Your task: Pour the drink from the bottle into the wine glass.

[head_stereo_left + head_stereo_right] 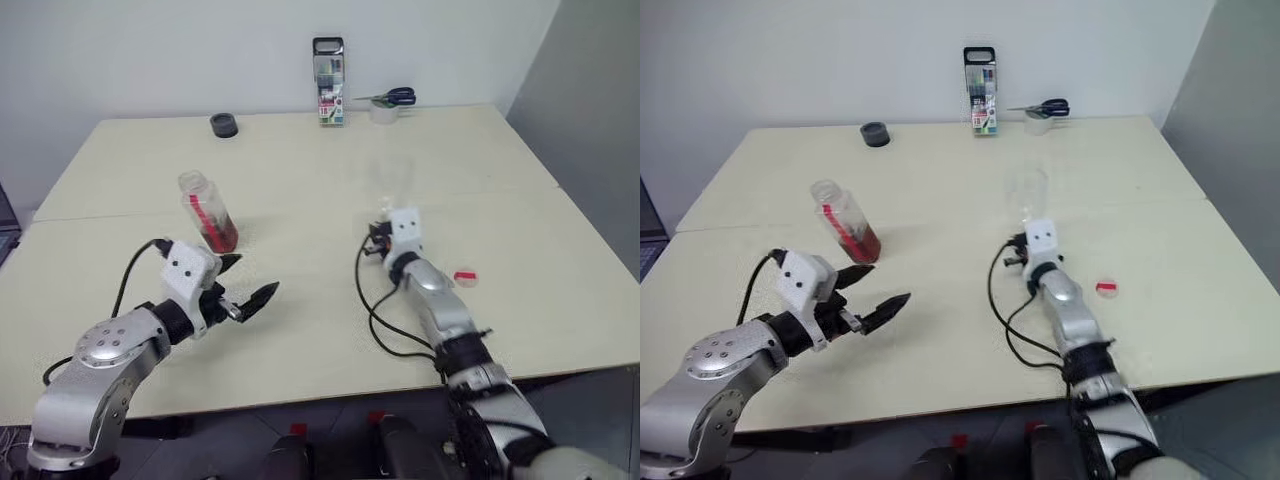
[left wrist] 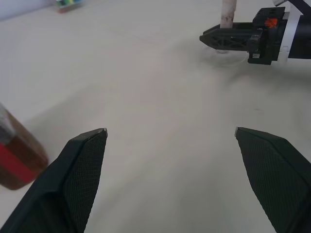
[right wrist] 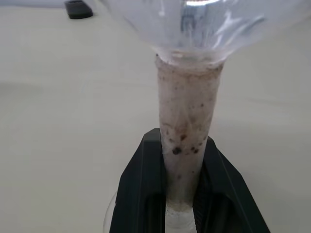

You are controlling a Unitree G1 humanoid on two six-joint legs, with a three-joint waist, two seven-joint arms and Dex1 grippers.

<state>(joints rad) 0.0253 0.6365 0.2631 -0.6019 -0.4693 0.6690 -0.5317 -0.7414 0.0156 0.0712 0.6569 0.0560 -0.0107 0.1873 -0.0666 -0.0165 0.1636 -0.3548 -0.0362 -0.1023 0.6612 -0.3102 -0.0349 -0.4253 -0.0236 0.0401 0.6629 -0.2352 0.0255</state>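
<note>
Head view: small clear squarish plastic bottle [image 1: 207, 212], amber-red drink [image 1: 220, 236] low inside, uncapped, just ahead of left gripper [image 1: 243, 283], jaws wide apart.

Right wrist view: right gripper [image 3: 187, 194] clamped on clear stemmed wine glass [image 3: 187, 121] stem. Keep glass steady; grasp bottle mid-body.

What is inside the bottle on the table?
The bottle is uncapped and holds reddish-brown drink in its lower part only. Its red label strip hides part of the liquid, so the exact level is unclear.
</note>
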